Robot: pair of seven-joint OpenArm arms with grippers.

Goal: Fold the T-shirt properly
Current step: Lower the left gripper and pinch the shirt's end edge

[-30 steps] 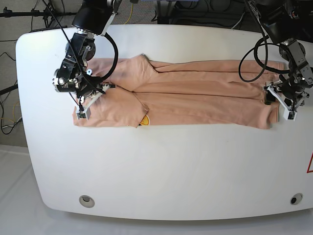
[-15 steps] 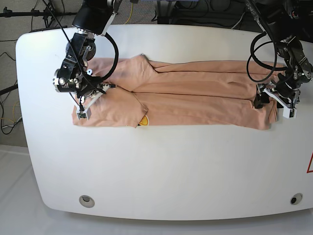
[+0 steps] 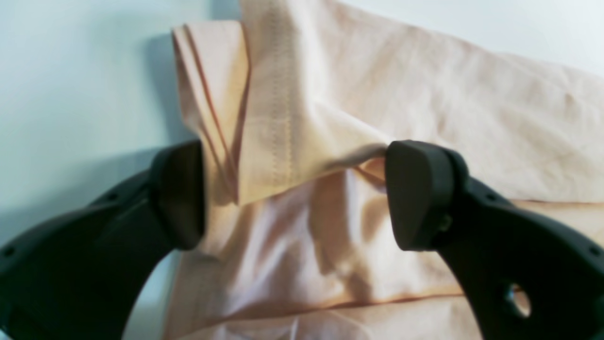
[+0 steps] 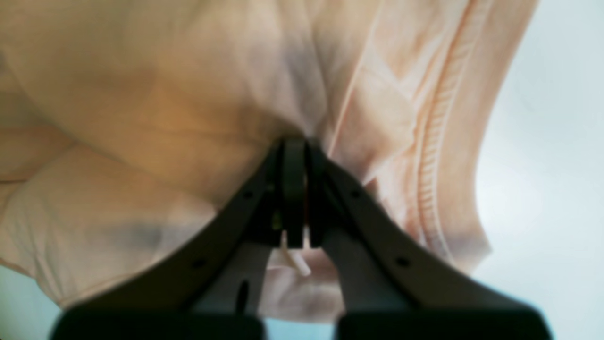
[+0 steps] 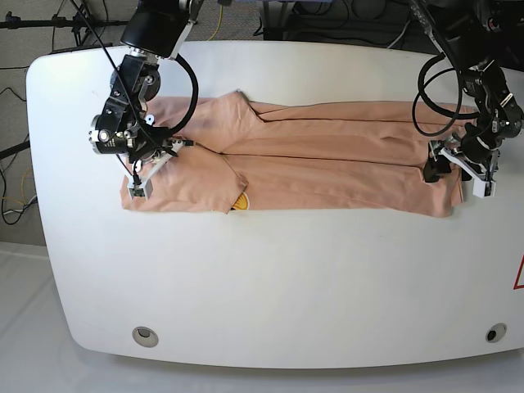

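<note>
Jaws on the left gripper stand wide apart, straddling the hem corner of the T-shirt, with a lifted fold of peach cloth rising between the two black pads and draping against the right-hand one; nothing is pinched there. On the right gripper the jaws are pressed together on a bunch of the same cloth, which puckers into folds where it meets the tips, beside a ribbed band of stitching that runs down the fabric's edge. In the base view the T-shirt lies stretched lengthwise across the far half of the white bench, already folded into a long narrow strip, with a small yellow-and-black mark peeking out at its near edge. The right gripper sits at the strip's left end in that view and the left gripper at its right end. A thin white tab shows just below the closed tips in the right wrist view, possibly a label, though the blur makes that uncertain.
</note>
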